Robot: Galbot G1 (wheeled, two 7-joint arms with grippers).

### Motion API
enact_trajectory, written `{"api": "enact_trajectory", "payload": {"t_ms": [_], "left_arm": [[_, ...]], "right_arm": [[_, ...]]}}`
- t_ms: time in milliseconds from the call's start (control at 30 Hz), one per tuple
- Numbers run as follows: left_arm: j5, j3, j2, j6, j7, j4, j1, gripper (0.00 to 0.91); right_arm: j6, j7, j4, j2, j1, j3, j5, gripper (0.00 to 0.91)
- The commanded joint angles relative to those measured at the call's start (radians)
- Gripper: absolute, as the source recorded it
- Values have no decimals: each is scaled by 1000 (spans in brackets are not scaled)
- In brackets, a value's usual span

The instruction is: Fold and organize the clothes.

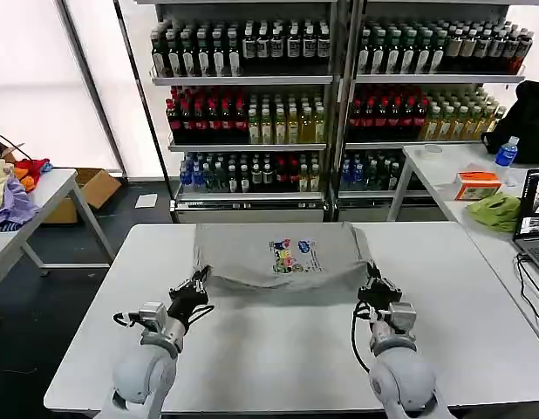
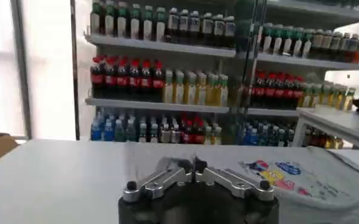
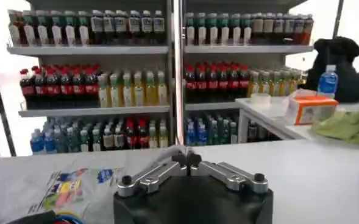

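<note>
One light grey shirt (image 1: 243, 253) with a small multicoloured chest print (image 1: 293, 256) lies across the far half of the white table (image 1: 278, 349). Its near edge sags between two raised corners. My left gripper (image 1: 200, 278) is shut on the shirt's near left corner, and my right gripper (image 1: 371, 281) is shut on the near right corner. In the left wrist view the left gripper (image 2: 192, 165) has its fingertips together, with the printed shirt (image 2: 313, 176) off to one side. In the right wrist view the right gripper (image 3: 186, 159) is pinched shut against grey cloth, and the shirt's print (image 3: 75, 189) lies beside it.
Drink shelves (image 1: 252, 113) stand behind the table. A side table at the right holds a lime-green cloth bundle (image 1: 496, 209), an orange box (image 1: 477, 185) and a laptop (image 1: 535, 218). Coloured fabrics (image 1: 12, 196) lie on a table at the left, near a cardboard box (image 1: 93, 188).
</note>
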Motion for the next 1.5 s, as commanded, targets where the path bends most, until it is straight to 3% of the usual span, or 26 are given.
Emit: {"api": "enact_trajectory", "payload": {"t_ms": [33,600,1067,1133,1167,1200,1233,1500], "left_arm": [[-27,23,0,-5,-12,156,-152,0],[-58,59,19,18,-26,334,-302,0],[-51,83,22,28,-30,409,-367,10],[-50,83,23,27,-29,417,-370,10],[-50,83,22,27,-29,424,-373,50],[-49,84,21,27,-27,431,-375,725],[-46,86,22,28,-26,437,-377,907],[-51,76,46,64,-47,424,-378,907]], "right_arm": [[3,-7,-145,-6,148,-20,8,0],[-15,-13,-405,52,328,-81,-16,0],[-18,-40,-503,85,402,-113,-43,0],[-22,-44,-513,89,406,-121,-51,81],[-24,-43,-516,90,408,-124,-53,282],[-24,-40,-529,94,413,-128,-57,615],[-23,-38,-536,96,416,-129,-58,907],[-22,-22,-598,143,475,-122,-8,907]]}}
